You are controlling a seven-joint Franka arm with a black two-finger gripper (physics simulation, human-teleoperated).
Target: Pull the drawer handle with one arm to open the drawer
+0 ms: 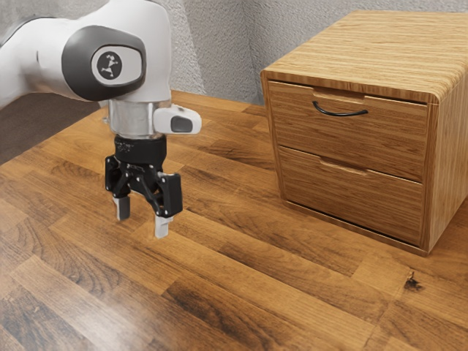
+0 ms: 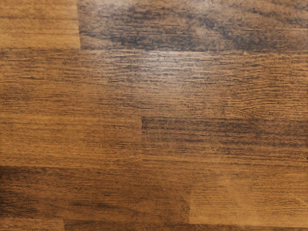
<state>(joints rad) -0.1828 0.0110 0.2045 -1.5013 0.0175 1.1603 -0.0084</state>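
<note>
**While the drawer is sitting shut, you are only beginning the approach**

Since the gripper (image 1: 142, 221) is hanging left of centre in the exterior view, pointing down just above the table (image 1: 256, 307) with its fingers spread wide and holding nothing, you are sitting at the reach step by my reading. The black handle (image 1: 340, 111) is lying across the top drawer (image 1: 351, 142) in the upper right of the frame, well apart from the fingers. That drawer front is sitting flush with the cabinet (image 1: 380, 44). The next move is calling for you to be lifting and travelling toward the frame's right, and probably turning the hand so the fingers are straddling the bar before closing. The cabinet is running off the right edge, the arm is being cut off at the upper left, and a small dark mark (image 1: 413, 282) at lower right is proving too small to identify.

In the wrist view, you are looking down at the table (image 2: 154, 115) planks under the hand, so it is giving you nothing to line up on the handle.
</note>
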